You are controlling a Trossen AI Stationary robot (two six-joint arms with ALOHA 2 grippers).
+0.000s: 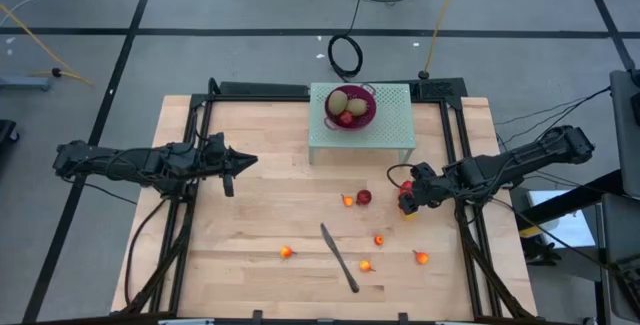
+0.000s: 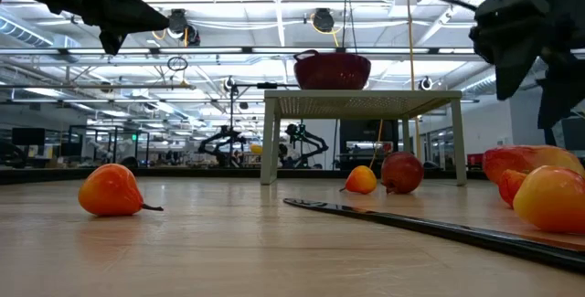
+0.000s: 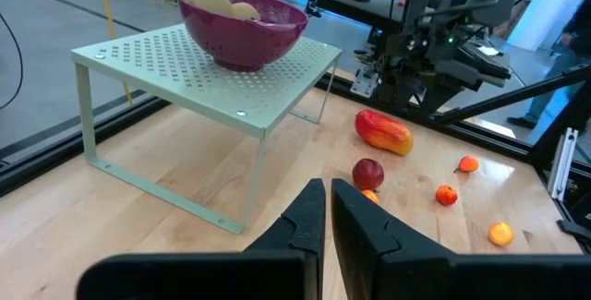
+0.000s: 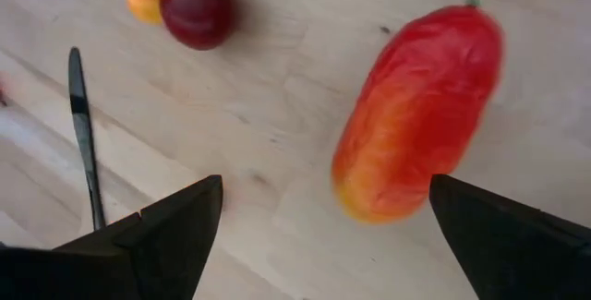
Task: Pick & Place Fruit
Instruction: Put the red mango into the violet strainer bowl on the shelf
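A red-yellow mango (image 4: pixel 420 111) lies on its side on the wooden table at the right. My right gripper (image 4: pixel 323 217) hangs open just above it, pointing steeply down, and touches nothing; from overhead the gripper (image 1: pixel 409 196) covers part of the mango (image 1: pixel 407 208). A dark red round fruit (image 1: pixel 364 197) and a tiny orange one (image 1: pixel 348 201) lie close together to the mango's left. Several tiny orange fruits, such as one (image 1: pixel 286 252), lie scattered nearer the front. Two kiwis (image 1: pixel 340 100) sit in the purple bowl (image 1: pixel 366 111). My left gripper (image 1: pixel 232 165) waits shut above the table's left side.
The bowl stands on a pale green perforated stand (image 1: pixel 395 125) at the table's far middle. A long dark-handled knife (image 1: pixel 340 257) lies near the front middle, between the small fruits. Bare wood shows on the left half of the table (image 1: pixel 230 235).
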